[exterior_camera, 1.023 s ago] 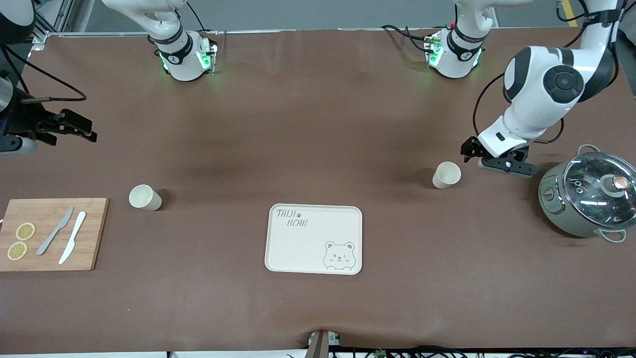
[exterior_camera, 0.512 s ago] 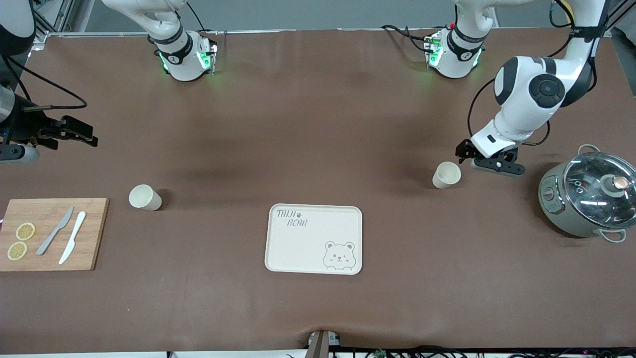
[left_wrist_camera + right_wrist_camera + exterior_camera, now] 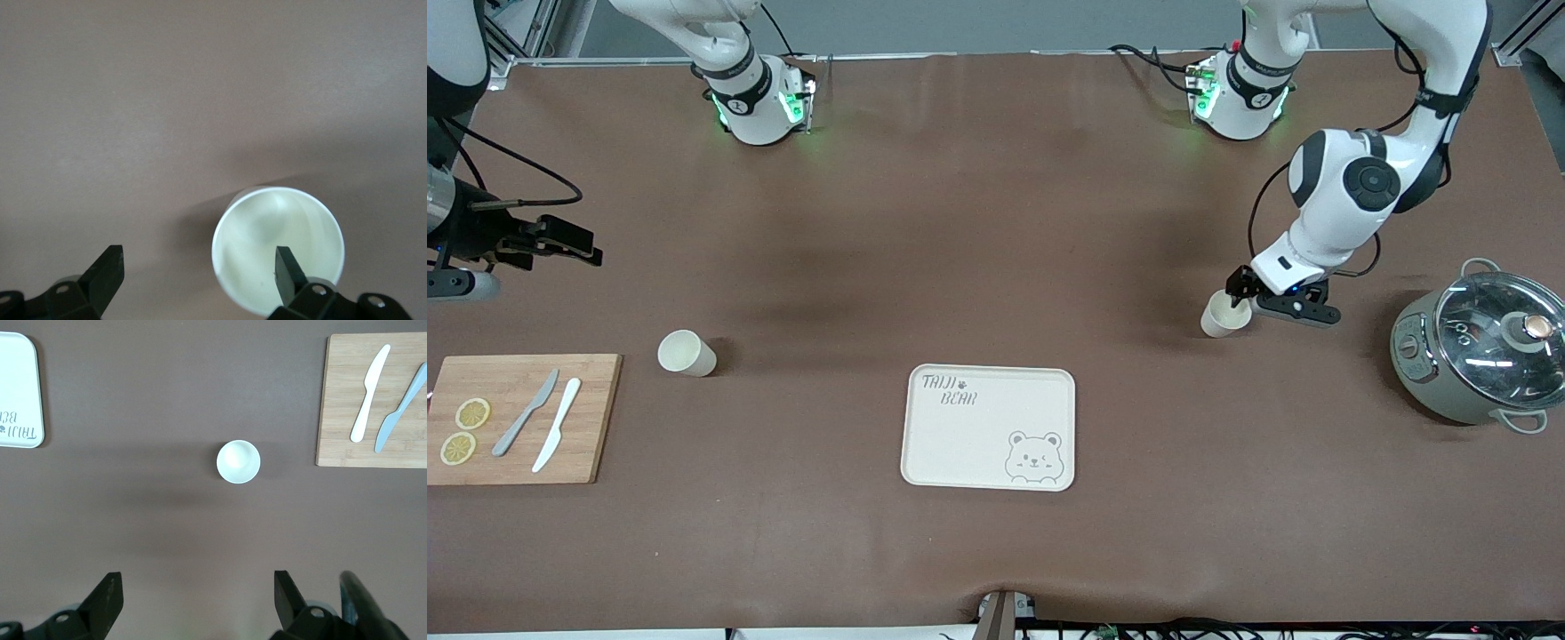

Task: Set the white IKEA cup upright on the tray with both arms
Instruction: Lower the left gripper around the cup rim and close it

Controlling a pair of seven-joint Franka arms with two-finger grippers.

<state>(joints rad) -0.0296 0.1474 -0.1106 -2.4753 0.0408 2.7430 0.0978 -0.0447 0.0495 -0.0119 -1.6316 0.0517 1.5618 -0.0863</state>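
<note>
- Cups are two in the front view: one cup [image 3: 1224, 315] stands toward my left arm's end, farther from the camera than the tray [image 3: 989, 428], and my left gripper [image 3: 1240, 298] is at its rim. The second cup [image 3: 686, 353] stands beside the cutting board [image 3: 520, 419].
- In the left wrist view, my fingers [image 3: 288, 270] are spread; one is over the cup's mouth [image 3: 277, 248].
- In the right wrist view, my right gripper [image 3: 198, 599] waits, parted, high above the second cup [image 3: 238, 461].

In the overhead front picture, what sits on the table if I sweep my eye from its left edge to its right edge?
Wooden cutting board → a white cup → the bear tray → a second white cup with the left claw at its rim → a lidded pot.
</note>
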